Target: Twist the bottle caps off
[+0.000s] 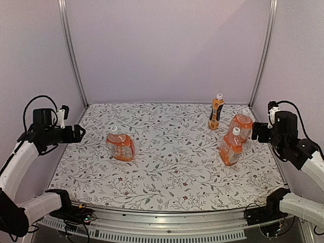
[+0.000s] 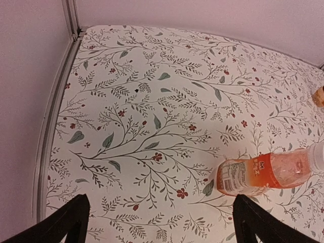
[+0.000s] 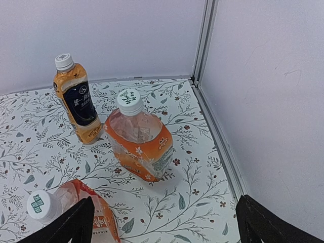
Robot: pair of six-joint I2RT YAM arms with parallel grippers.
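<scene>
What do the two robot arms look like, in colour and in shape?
Both the left arm and right arm have white rounded shells with black joints. Thin black cables loop above each wrist. The fingers are black, flat and tapered.

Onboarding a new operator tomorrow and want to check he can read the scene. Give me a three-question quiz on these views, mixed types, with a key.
1. How many bottles are on the table?
2. True or false: the left pincer is shut on a bottle.
3. How many caps are already off? A none, B one, C all four.

Key
1. Four: three squat, plus the tall slim bottle.
2. False: it is open and empty, as is the right pincer.
3. A: every bottle has its white cap on.
</scene>
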